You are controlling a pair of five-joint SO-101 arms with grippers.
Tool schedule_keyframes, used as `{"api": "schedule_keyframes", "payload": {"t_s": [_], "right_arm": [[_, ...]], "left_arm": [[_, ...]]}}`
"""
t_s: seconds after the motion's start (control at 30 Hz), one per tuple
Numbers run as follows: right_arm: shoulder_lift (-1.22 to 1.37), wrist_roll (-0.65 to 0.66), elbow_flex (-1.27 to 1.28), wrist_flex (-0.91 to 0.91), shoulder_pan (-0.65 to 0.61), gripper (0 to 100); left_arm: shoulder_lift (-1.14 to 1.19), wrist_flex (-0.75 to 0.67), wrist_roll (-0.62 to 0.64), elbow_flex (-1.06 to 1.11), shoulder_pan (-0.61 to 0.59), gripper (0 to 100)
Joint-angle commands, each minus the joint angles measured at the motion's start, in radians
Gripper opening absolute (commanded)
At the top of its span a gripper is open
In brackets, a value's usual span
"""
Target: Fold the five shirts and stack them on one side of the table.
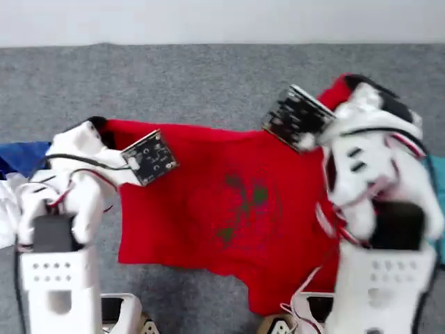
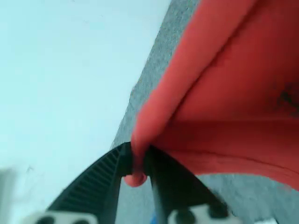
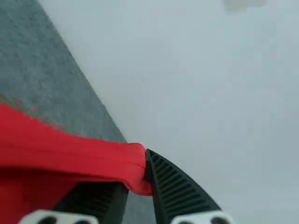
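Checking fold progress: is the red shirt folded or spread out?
Spread: the red shirt is held open above the table, print showing. The left gripper and right gripper each pinch a far corner.

The table [image 1: 208,76] is covered with a grey, fuzzy cloth. A plain white wall [image 1: 222,21] is seen behind it. Both are lit by soft, even light.

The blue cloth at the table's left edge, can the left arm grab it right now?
Probably not yet: the left gripper is shut on a corner of the red shirt, though the blue cloth lies close beside it.
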Motion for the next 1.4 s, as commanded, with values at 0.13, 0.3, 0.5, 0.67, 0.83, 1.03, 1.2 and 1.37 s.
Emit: {"api": "schedule_keyframes", "payload": {"t_s": [0.13, 0.3, 0.5, 0.67, 0.83, 1.03, 1.2, 1.37], "right_arm": [[0.068, -0.038, 0.333, -0.544, -0.008, 0.9], [0.127, -0.038, 0.391, -0.753, -0.012, 0.9], [0.223, 0.046, 0.388, -0.926, -0.030, 0.9], [0.334, 0.091, 0.364, -1.104, -0.038, 0.9], [0.470, 0.091, 0.198, -1.138, -0.036, 0.9], [0.605, 0.091, 0.038, -1.129, -0.028, 0.9], [0.593, 0.087, 0.038, -1.010, -0.028, 0.9], [0.473, 0.086, 0.117, -0.780, -0.028, 0.9]], "left_arm": [[0.011, -0.635, -0.002, 0.378, 0.002, 0], [0.175, -0.681, 0.000, 0.325, -0.011, 0], [0.434, -0.683, 0.069, 0.084, -0.014, 0], [0.671, -0.683, 0.098, -0.148, -0.015, 0], [0.841, -0.678, 0.098, -0.325, -0.009, 0], [0.911, -0.611, 0.100, -0.433, 0.009, 0], [0.910, -0.428, 0.100, -0.440, 0.029, 0], [0.899, -0.207, 0.100, -0.440, 0.032, 0]]}}
